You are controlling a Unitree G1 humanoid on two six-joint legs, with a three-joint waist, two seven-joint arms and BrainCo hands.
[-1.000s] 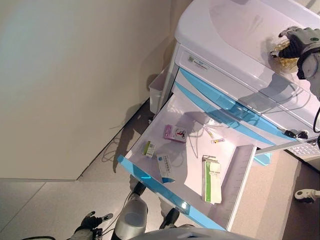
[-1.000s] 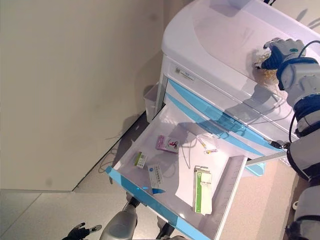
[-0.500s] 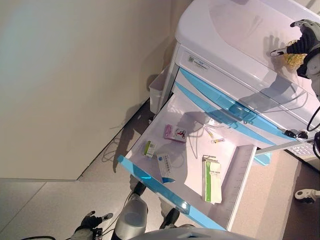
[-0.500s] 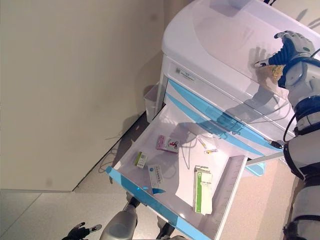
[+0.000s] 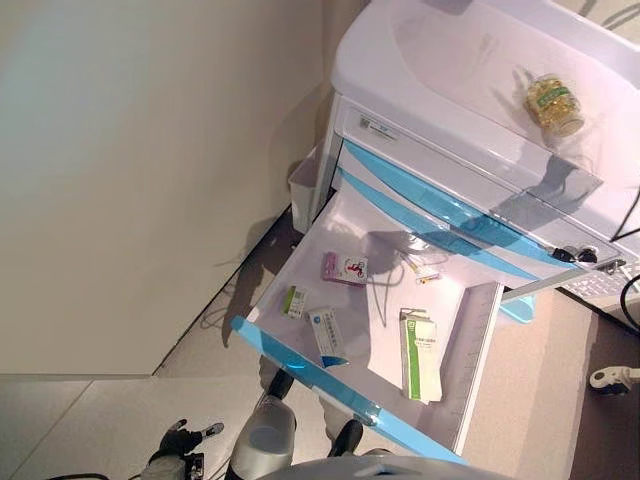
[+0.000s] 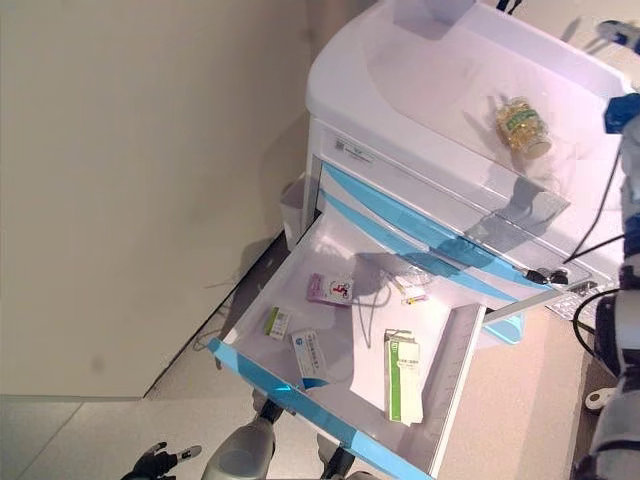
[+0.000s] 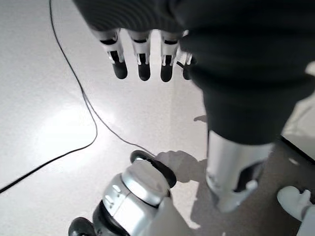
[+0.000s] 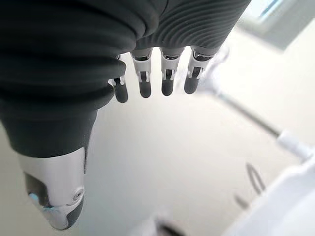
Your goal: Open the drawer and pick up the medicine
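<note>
The blue-fronted drawer (image 5: pixel 300 356) of the white cart (image 5: pixel 440 60) stands pulled out. In it lie a pink box (image 5: pixel 345 268), a small green box (image 5: pixel 294 301), a white-and-blue box (image 5: pixel 328 335) and a long green-and-white box (image 5: pixel 420 353). A clear bottle of yellow capsules (image 5: pixel 553 103) lies on its side on the cart top. My right hand (image 6: pixel 625 32) is at the far upper right, off the bottle; its fingers (image 8: pixel 167 81) are straight and hold nothing. My left hand (image 5: pixel 180 440) hangs low over the floor, open and empty.
A small white bin (image 5: pixel 303 190) hangs on the cart's left side. A beige wall is to the left. A metal rail (image 5: pixel 560 280) sticks out at the cart's right. A cable (image 7: pixel 74 88) lies on the floor.
My right hand has let go of the bottle and drawn away to the upper right. The bottle now lies alone on the cart top. The camera has shifted a little.
</note>
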